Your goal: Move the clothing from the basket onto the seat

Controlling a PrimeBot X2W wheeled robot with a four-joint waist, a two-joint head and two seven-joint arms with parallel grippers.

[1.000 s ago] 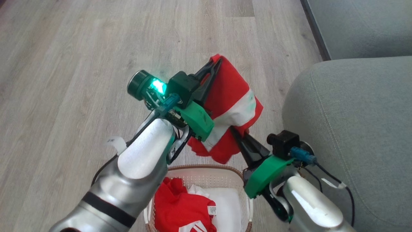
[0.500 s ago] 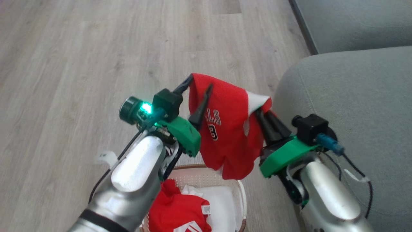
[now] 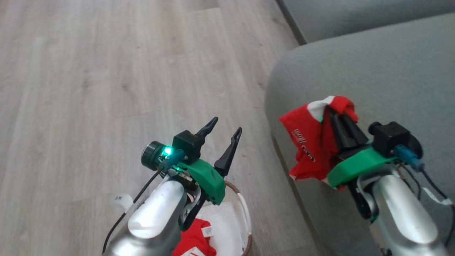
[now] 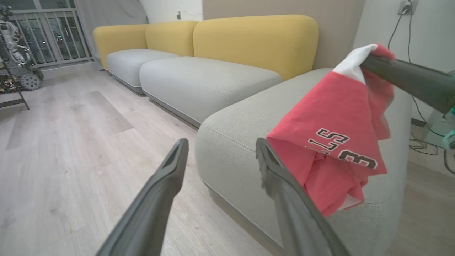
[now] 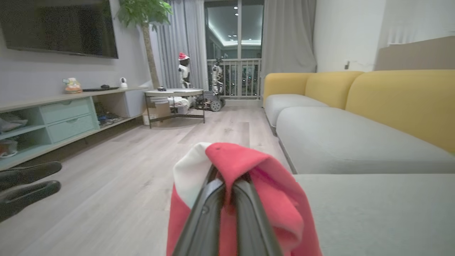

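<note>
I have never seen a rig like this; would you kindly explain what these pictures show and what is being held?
This is a wheeled robot with two arms, each ending in a two-fingered claw. One picture looks down from its head; the other two look along each claw from the wrists. The left claw is open and empty, near the basket, which stands on the floor with more red clothing inside. The right claw is shut on a red garment, held beside the grey seat at its edge, not yet laid down.

Red-and-white clothing (image 3: 307,142), grey-green seat (image 3: 373,64), cream basket (image 3: 245,212)
</note>
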